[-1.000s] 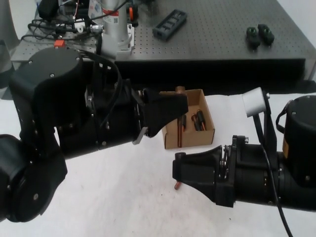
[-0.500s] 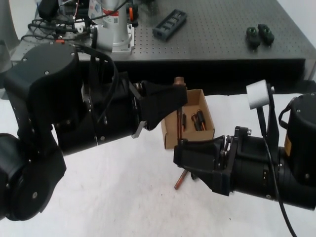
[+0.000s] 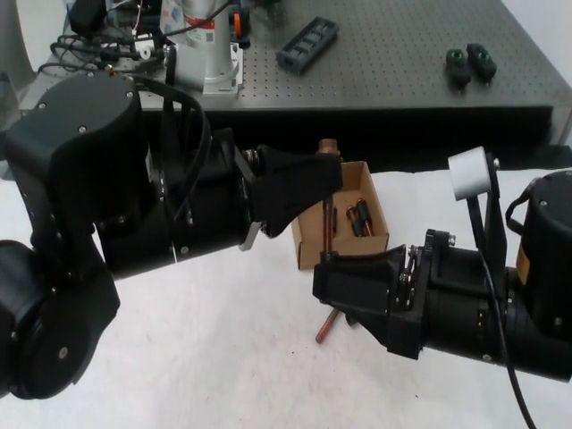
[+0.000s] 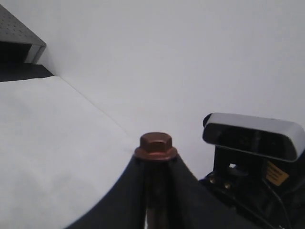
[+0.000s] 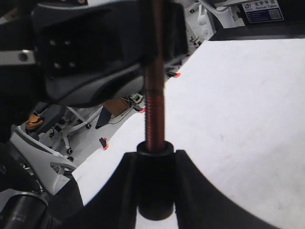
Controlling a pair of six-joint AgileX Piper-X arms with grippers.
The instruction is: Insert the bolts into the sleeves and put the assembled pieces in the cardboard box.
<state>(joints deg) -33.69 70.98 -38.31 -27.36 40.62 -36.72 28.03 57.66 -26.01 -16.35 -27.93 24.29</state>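
Note:
My left gripper (image 3: 323, 186) is shut on a copper bolt (image 3: 328, 152), held upright with its hex head (image 4: 155, 144) on top, just in front of the cardboard box (image 3: 344, 251). Directly below it my right gripper (image 3: 327, 273) is shut on a black sleeve (image 5: 155, 183). The bolt's threaded shank (image 5: 153, 119) comes down between the left fingers (image 5: 95, 52) and meets the sleeve's top opening. How deep it sits I cannot tell. Several assembled pieces (image 3: 360, 217) lie in the box. Another copper bolt (image 3: 324, 328) lies on the white cloth under the right gripper.
Behind the box runs a dark perforated bench with a black tray (image 3: 307, 43), two small black parts (image 3: 469, 63) and cables at its left. Both bulky arms crowd the middle. The white cloth (image 3: 223, 357) at the front has free room.
The left gripper has risen a little and shifted right with its bolt. The right gripper has lifted the sleeve up under the bolt, uncovering the loose bolt on the cloth.

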